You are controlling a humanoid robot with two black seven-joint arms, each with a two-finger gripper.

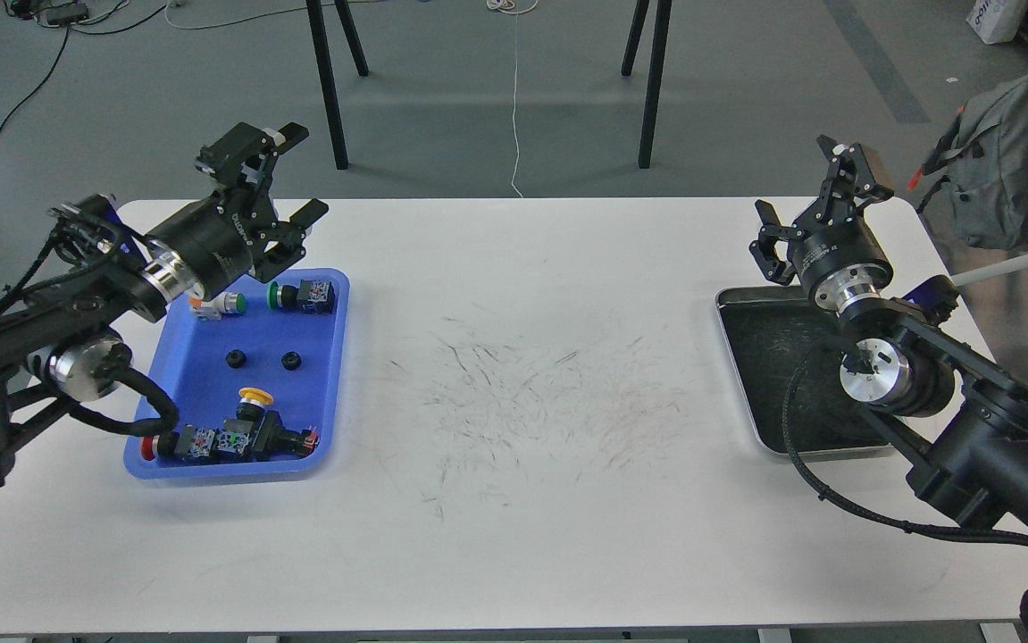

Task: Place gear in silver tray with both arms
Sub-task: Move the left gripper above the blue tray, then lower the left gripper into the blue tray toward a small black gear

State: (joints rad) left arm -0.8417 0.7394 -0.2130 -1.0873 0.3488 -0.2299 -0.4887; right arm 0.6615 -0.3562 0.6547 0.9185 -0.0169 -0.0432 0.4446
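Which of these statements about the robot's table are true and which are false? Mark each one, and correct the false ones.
1. The silver tray holds two small black gears. False: no gears show in it; the two small black gears lie in the blue tray.
2. The left gripper is open and holds nothing. True.
3. The blue tray is on the robot's right. False: it is on the left; the silver tray is on the right.
4. The right gripper has its fingers spread apart. True.
5. Push buttons lie in the blue tray. True.
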